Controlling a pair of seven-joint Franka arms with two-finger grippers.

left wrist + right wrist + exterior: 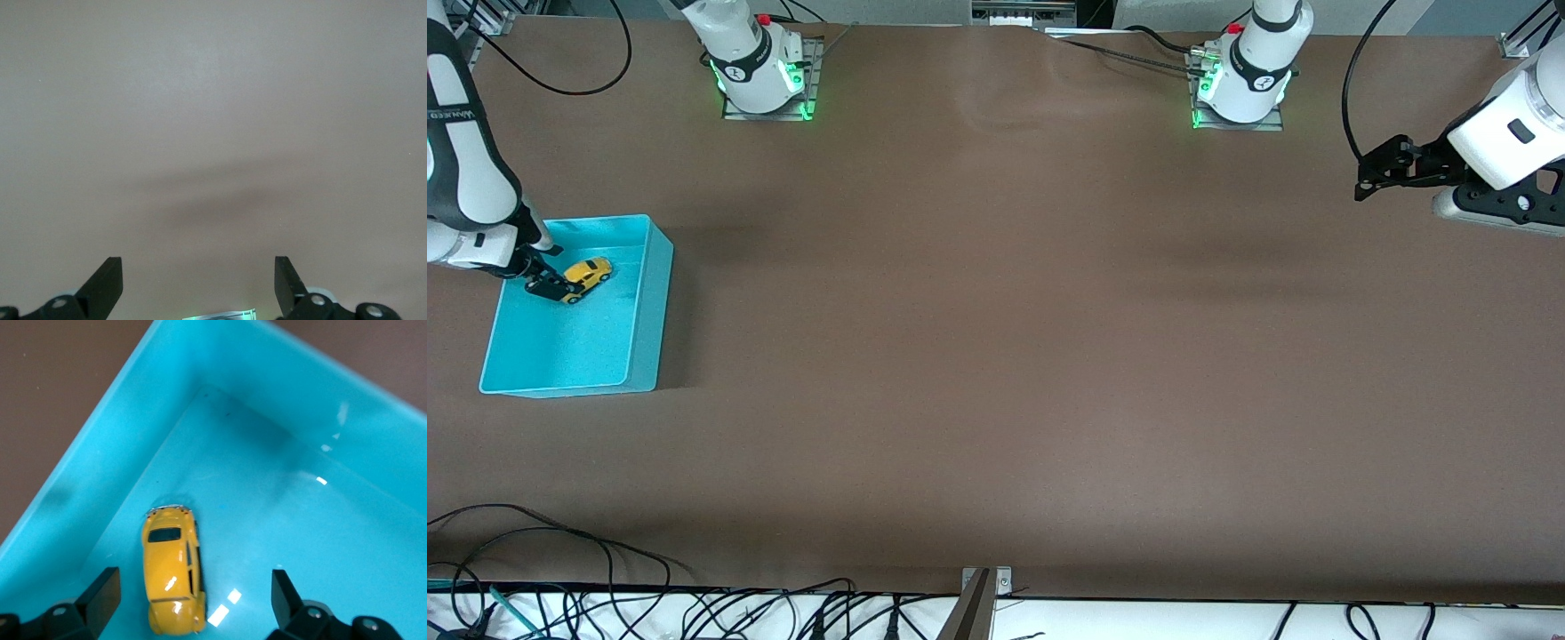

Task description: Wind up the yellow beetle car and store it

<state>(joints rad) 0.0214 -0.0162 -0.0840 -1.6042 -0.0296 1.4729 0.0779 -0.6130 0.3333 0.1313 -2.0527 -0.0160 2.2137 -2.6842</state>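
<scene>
Brown table [996, 356] spans scene. Turquoise bin [654, 302] sits at right arm's end of table. Yellow beetle car [588, 276] lies on bin floor, on its wheels. Right gripper [547, 284] raised above bin floor, jaws spread wide, gripping nothing, car below fingers [100, 597]. Left gripper [1383, 173] waits over bare table at left arm's end, jaws wide apart, empty.
</scene>
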